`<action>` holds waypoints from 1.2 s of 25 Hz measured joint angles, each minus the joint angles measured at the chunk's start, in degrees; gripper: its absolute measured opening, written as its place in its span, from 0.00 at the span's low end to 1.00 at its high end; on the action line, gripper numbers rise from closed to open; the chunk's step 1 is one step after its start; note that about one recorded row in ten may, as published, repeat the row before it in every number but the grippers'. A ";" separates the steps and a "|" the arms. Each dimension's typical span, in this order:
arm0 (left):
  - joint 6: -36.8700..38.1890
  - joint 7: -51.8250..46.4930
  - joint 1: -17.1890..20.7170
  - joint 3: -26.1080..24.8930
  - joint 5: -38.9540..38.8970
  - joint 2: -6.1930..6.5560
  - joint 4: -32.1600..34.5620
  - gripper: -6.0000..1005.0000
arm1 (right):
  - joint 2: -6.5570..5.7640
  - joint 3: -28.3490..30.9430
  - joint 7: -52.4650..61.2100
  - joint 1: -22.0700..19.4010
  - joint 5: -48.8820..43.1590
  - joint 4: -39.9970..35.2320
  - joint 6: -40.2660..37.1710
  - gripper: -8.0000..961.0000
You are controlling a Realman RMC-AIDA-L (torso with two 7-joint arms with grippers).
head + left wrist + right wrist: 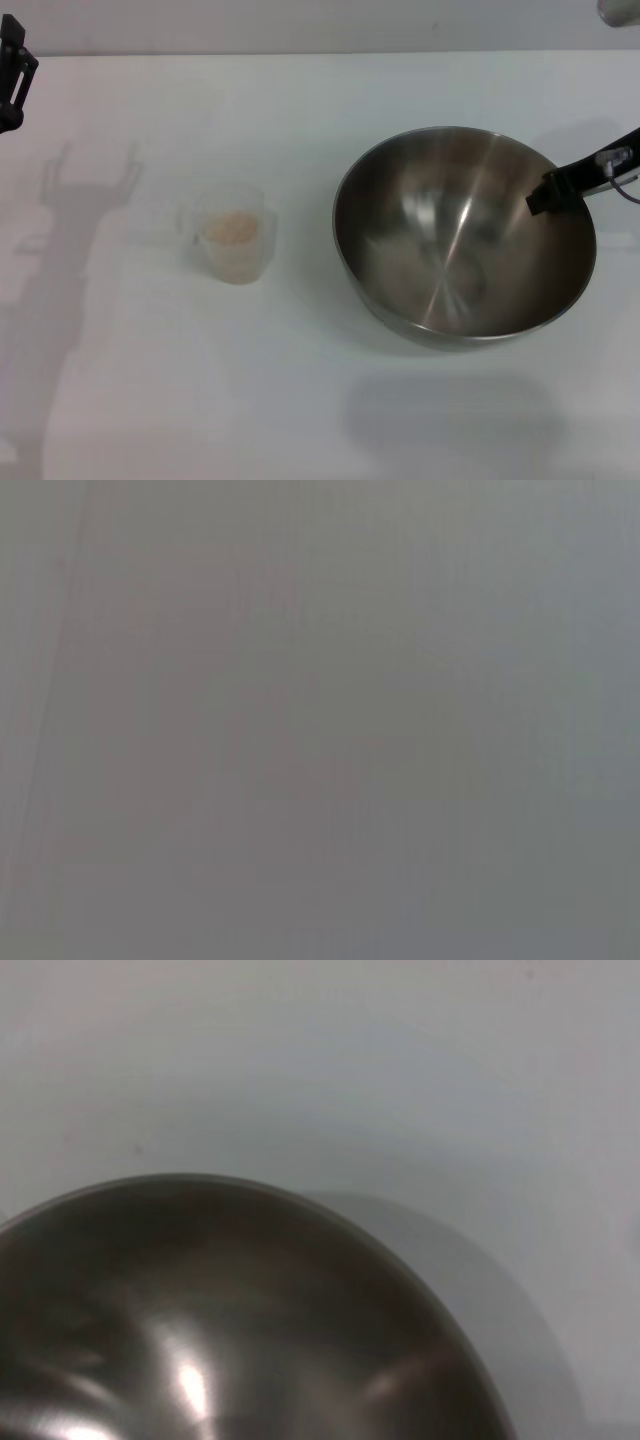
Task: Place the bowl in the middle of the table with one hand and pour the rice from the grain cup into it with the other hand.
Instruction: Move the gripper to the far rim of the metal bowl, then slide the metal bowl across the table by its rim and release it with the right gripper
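The bowl (465,235) is seen right of the tabletop's (300,400) middle, empty, its shadow meeting its base, so it is judged to be resting on the table. Its right rim is being gripped by the right pincer (548,194), still closing on the steel edge. The grain cup (232,234) stands well apart to the left, rice (231,229) inside. The left pincer (12,75) is parked at the far left edge; it is open. The bowl-placing step is judged in hand. Next, the bowl should be moved to the middle and released, after which the cup must be grasped.
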 joint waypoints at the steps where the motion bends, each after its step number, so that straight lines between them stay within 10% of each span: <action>1: 0.01 0.00 0.06 0.00 0.00 0.00 -0.08 0.84 | 0.00 0.01 0.00 0.00 0.00 -0.19 0.03 0.29; 11: 0.29 -0.25 0.43 0.00 0.00 0.00 -0.28 0.84 | 0.00 0.52 -0.09 -0.61 1.97 -2.88 0.12 0.03; 21: 0.58 -0.23 0.51 0.25 0.36 0.00 -0.28 0.84 | 1.99 4.44 -3.66 -1.70 5.26 -9.15 -2.12 0.03; 30: 0.62 -0.19 0.47 0.43 0.35 0.01 -0.30 0.84 | 2.03 0.20 -4.10 2.10 7.23 -0.46 -7.32 0.03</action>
